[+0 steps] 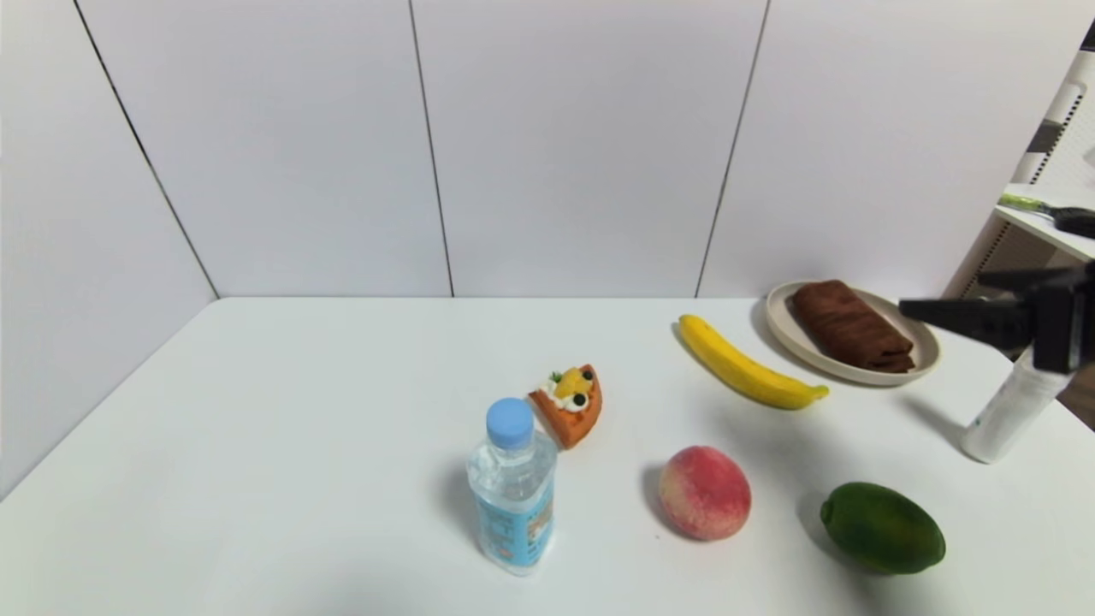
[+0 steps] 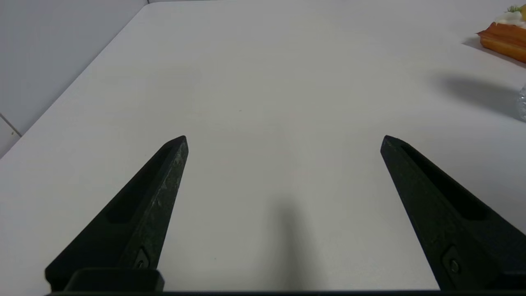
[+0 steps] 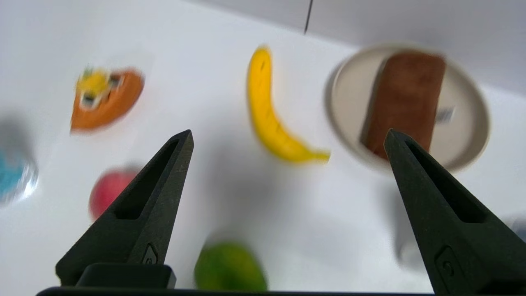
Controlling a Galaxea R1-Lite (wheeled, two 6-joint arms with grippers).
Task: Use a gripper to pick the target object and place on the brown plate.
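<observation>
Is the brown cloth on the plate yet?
Yes: the brown cloth lies on the plate; the right gripper is open, empty.

We see bright, even light. Soft shadows fall left of bottle (image 1: 511,488), peach (image 1: 705,493), banana (image 1: 749,366). Head view sharp; wall seams lean outward at edges. Left wrist view sharp. Right wrist view smeared: plate (image 3: 472,123), banana, cake (image 3: 106,98) all blurred, fingers (image 3: 152,197) crisp.

The right claw (image 1: 915,310) hides the white bottle's (image 1: 1009,411) top; its arm is cut off.
</observation>
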